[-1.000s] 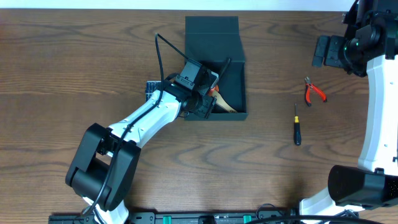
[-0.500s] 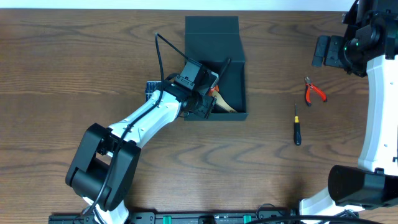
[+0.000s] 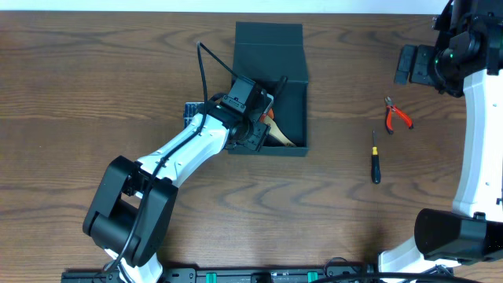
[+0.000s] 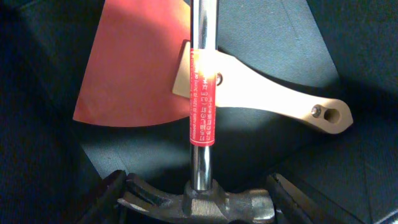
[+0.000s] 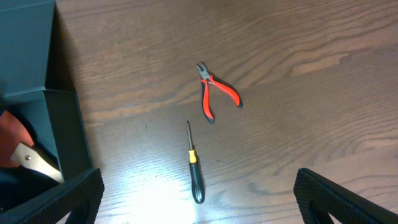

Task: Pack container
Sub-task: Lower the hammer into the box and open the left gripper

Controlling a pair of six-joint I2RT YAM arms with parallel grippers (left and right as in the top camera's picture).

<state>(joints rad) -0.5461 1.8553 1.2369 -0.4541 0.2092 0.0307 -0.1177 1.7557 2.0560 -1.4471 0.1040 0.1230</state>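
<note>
Cardboard container (image 3: 269, 43) looks light and slidey, so brace its rim; your left jaws clamp the hammer (image 4: 201, 112) head, right jaws gape empty.

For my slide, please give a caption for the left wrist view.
Left gripper holds a hammer by its head over a scraper inside the box.

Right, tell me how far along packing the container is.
Done: a red-bladed scraper lies inside the container. In hand: the left gripper grips a hammer by its head, shaft reaching into the container over the scraper. Left: pliers and a screwdriver lie out on the table; the right gripper is open and empty.
</note>
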